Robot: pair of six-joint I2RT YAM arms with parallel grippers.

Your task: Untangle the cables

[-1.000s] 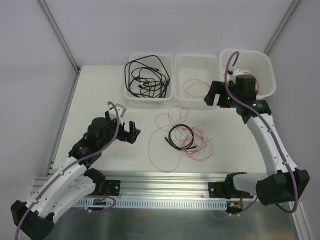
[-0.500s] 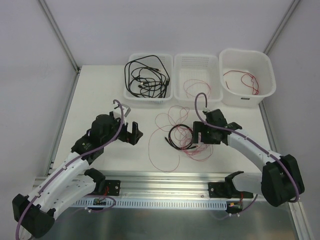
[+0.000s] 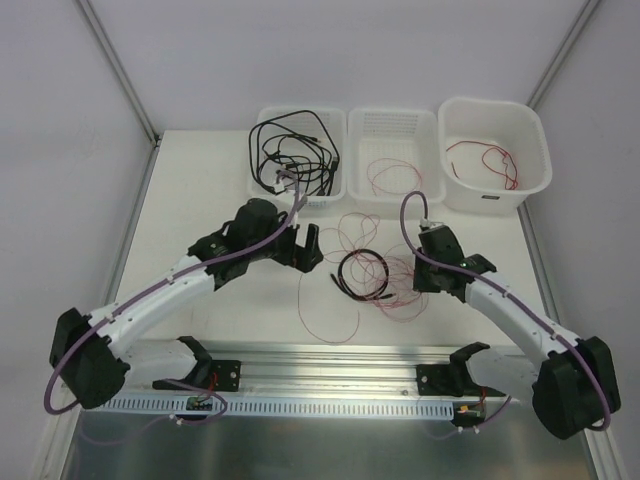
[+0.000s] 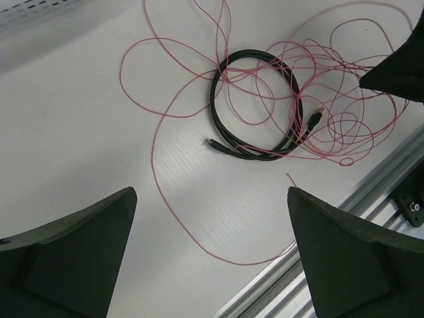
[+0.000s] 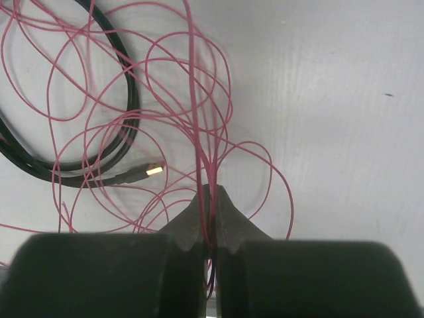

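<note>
Pink, hair-thin wire (image 5: pixel 192 99) runs straight up out of my right gripper (image 5: pixel 210 199), whose two dark fingers are pressed together with several strands pinched between their tips. That arm reaches in low from the right, elbow bent, wrist tipped down toward the white table (image 3: pixel 200 200) at the right edge of the tangle. The wire sprawls in loose, overlapping loops across the middle of the table, crossing over a smooth black cable (image 4: pixel 215 99) coiled into a flat ring. The cable's gold-tipped plug (image 5: pixel 154 169) lies just left of the closed fingers. My left arm stretches diagonally from the near-left corner. The left gripper (image 3: pixel 303 250) hangs just left of the tangle, its jaws wide apart with nothing between them and the coil lying ahead, clear of both fingers. Along the far edge stand three white plastic containers: a slotted basket (image 3: pixel 300 110) heaped with a bundle of black cables (image 3: pixel 295 155), a middle basket (image 3: pixel 392 111) holding a thin red wire (image 3: pixel 385 178), and a deeper tub (image 3: pixel 480 197) with a second red wire (image 3: pixel 490 160).
</note>
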